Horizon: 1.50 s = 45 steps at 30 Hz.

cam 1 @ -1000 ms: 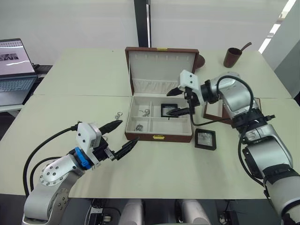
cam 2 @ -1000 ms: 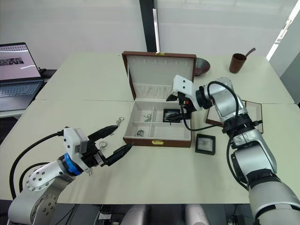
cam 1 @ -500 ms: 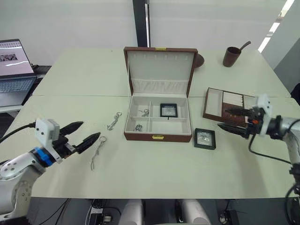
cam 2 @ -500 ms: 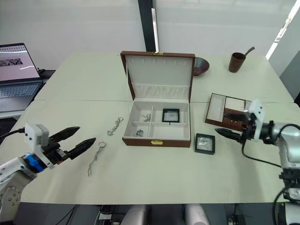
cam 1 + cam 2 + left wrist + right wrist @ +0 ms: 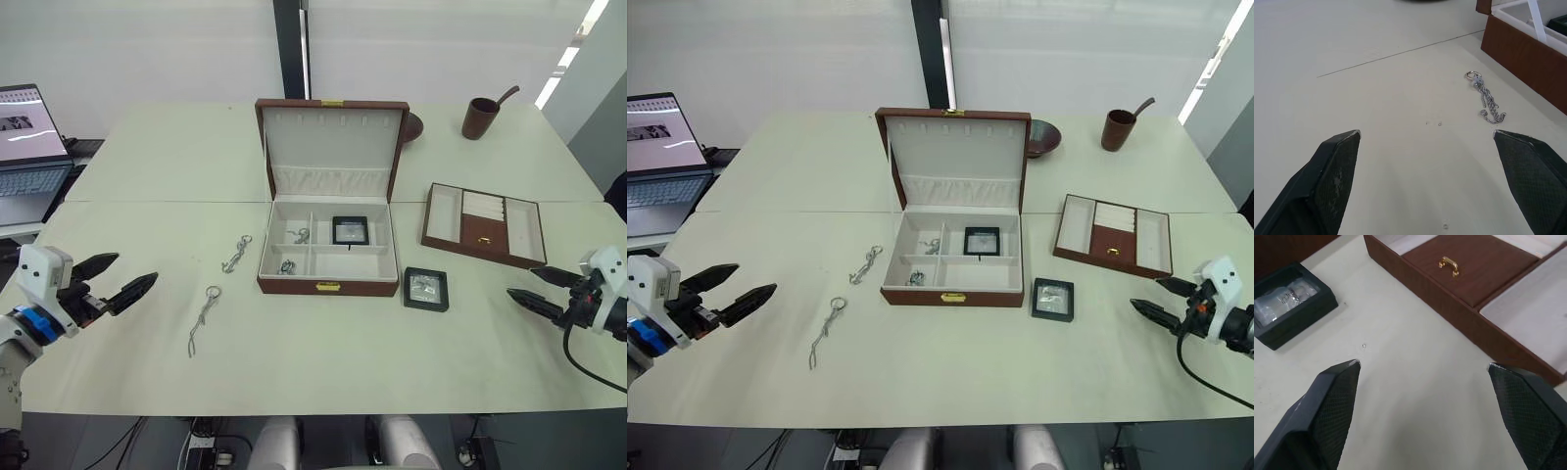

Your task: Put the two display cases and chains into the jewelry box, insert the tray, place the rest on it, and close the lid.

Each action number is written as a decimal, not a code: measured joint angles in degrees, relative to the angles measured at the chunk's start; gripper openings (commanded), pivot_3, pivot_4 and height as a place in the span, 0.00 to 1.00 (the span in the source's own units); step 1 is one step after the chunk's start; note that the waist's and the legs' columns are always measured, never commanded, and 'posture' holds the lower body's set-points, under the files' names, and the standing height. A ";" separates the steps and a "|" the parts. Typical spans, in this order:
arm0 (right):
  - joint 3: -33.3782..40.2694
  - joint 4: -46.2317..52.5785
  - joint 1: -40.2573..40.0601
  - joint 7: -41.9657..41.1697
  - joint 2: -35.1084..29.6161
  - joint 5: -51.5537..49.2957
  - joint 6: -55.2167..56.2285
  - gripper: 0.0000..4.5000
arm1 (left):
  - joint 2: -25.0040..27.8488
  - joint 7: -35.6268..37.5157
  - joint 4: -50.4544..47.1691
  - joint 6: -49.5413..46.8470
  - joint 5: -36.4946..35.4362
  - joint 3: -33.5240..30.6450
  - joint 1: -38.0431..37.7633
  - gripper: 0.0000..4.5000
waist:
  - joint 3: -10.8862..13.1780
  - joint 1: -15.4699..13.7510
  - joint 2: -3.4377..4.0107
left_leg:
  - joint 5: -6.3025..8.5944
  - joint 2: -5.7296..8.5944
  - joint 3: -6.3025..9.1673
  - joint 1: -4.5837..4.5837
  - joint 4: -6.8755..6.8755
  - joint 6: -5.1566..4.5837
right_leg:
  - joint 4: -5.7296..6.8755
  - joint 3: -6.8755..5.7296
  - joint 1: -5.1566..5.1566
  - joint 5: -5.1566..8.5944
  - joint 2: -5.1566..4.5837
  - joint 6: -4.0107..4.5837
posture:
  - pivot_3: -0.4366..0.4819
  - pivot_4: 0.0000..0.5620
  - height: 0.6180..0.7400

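A: Item one, jewelry box [image 5: 328, 257]?
B: Centre of the desk [image 5: 147, 166], lid [image 5: 331, 147] raised upright at the back, gold clasp facing front. One display case [image 5: 350, 230] lies in the rear right compartment; small silvery pieces [image 5: 294, 250] sit in the left compartments.

A: Second display case [image 5: 427, 290]?
B: Flat on the desk, just right of the box's front corner, apart from it.

A: Chains?
B: Two on the desk left of the box. One chain [image 5: 236, 254] lies near the box's left wall; the other chain [image 5: 202, 318] lies further front and left, ring end toward the back.

A: Tray [image 5: 482, 224]?
B: On the desk, right of the box, well apart, gold piece on its brown middle section.

A: Left tool [image 5: 108, 281]?
B: Released, fingers spread wide, holding nothing, low over the desk's left edge, well apart from the chains.

A: Right tool [image 5: 539, 291]?
B: Released likewise, empty, at the desk's right edge, in front of the tray.

A: Sundries?
B: Laptop [image 5: 27, 147] at far left; brown cup [image 5: 480, 117] behind the tray, dark bowl [image 5: 1042, 135] behind the box
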<state>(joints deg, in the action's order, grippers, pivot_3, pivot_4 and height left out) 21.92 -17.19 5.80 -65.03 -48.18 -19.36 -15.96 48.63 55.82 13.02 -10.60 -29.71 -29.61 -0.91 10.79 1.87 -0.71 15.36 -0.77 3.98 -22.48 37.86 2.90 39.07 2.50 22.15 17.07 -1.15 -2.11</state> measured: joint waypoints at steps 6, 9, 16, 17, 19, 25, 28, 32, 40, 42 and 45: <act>-0.02 -1.24 -0.14 0.92 0.00 -0.03 0.61 0.98 | -0.01 -0.08 0.56 0.78 0.51 0.00 0.01 1.00 | 0.00 -0.01 0.00 | 0.00 0.00 0.01 0.00 0.00 0.00 | 0.00 -0.01 0.00 0.00 0.00 0.00 | 0.48 0.27 1.00; -0.07 -1.25 -0.09 0.93 -0.01 -0.09 0.59 0.98 | -0.02 -0.14 0.56 0.86 0.57 0.00 -0.01 1.00 | 0.00 -0.01 0.00 | 0.00 -0.01 0.01 0.00 0.00 0.00 | 0.00 0.00 0.00 0.00 0.00 0.00 | 0.48 0.27 1.00; -0.71 -1.28 0.49 0.89 -0.01 -0.14 0.41 0.98 | -0.10 -0.20 0.56 1.05 0.67 0.00 -0.61 1.00 | 0.00 -0.01 0.00 | 0.00 -0.01 0.01 0.00 0.00 0.00 | 0.01 -0.01 0.00 0.00 0.00 0.00 | 0.48 0.27 1.00; -0.73 -1.28 0.58 0.88 -0.02 -0.16 0.33 0.98 | -0.15 -0.22 0.56 1.05 0.69 0.00 -0.72 1.00 | 0.00 -0.01 0.00 | 0.00 -0.01 0.01 0.00 0.00 0.00 | 0.01 -0.01 0.00 0.00 -0.01 0.00 | 0.48 0.27 1.00; -0.74 -1.28 0.89 0.86 -0.06 -0.19 0.13 0.98 | -0.39 -0.25 0.56 1.07 0.70 0.00 -0.79 1.00 | 0.00 -0.01 0.00 | 0.00 0.00 0.01 0.00 0.01 0.00 | 0.01 0.00 0.00 0.00 -0.01 -0.01 | 0.48 0.27 1.00; -0.74 -1.27 1.64 0.25 -0.18 -0.26 -0.17 0.98 | -1.07 -0.28 0.52 1.10 0.70 0.00 -0.95 1.00 | 0.00 -0.02 0.00 | 0.00 0.00 0.02 0.00 0.01 0.00 | 0.02 -0.01 0.00 -0.01 -0.01 -0.01 | 0.48 0.27 1.00; -0.74 -1.27 1.65 -0.04 -0.26 -0.39 -0.21 0.98 | -1.25 -0.17 0.24 1.10 0.68 0.00 -1.02 1.00 | 0.00 -0.03 0.00 | 0.00 0.00 0.01 0.00 0.01 0.00 | 0.02 -0.01 0.00 -0.01 -0.01 -0.01 | 0.48 0.27 1.00; -0.74 0.25 1.58 -1.48 -0.85 -1.83 -1.62 0.98 | -1.81 0.35 -2.70 1.00 0.55 0.17 -1.50 1.00 | 0.00 -0.04 0.00 | 0.00 -0.01 0.01 0.00 0.01 0.00 | 0.02 0.00 -0.01 -0.01 -0.02 -0.01 | 0.48 0.27 1.00; -2.05 8.66 1.25 -3.94 -1.92 -4.59 -5.29 0.98 | -4.12 3.07 -15.17 -1.69 -0.11 7.67 -1.18 1.00 | -0.01 -0.11 0.00 | 0.00 -0.01 0.05 -0.01 0.03 0.00 | 0.02 -0.01 -0.04 -0.02 -0.02 -0.03 | 0.48 0.27 1.00; -3.61 11.75 1.35 -4.90 -1.99 -5.19 -6.24 0.98 | -4.37 4.30 -20.00 -2.93 -1.23 10.81 -0.59 1.00 | -0.01 -0.11 0.00 | 0.00 -0.01 0.05 -0.01 0.04 0.00 | 0.03 0.00 -0.05 -0.03 -0.02 -0.04 | 0.48 0.27 1.00; -5.64 15.13 1.41 -5.92 -2.60 -5.92 -7.17 0.98 | -4.48 5.38 -25.55 -4.39 -2.13 14.24 -0.61 1.00 | -0.01 -0.05 0.00 | 0.00 0.00 0.03 0.00 0.04 0.00 | 0.02 0.01 -0.04 -0.03 -0.02 -0.04 | 0.48 0.27 1.00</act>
<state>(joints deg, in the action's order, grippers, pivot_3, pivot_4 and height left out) 16.28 -2.06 7.22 -70.95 -50.78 -25.28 -23.13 44.15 61.20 -12.53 -14.99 -31.84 -15.37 -1.52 10.78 1.83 -0.71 15.35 -0.77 4.01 -22.48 37.90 2.90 39.09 2.50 22.11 17.04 -1.17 -2.15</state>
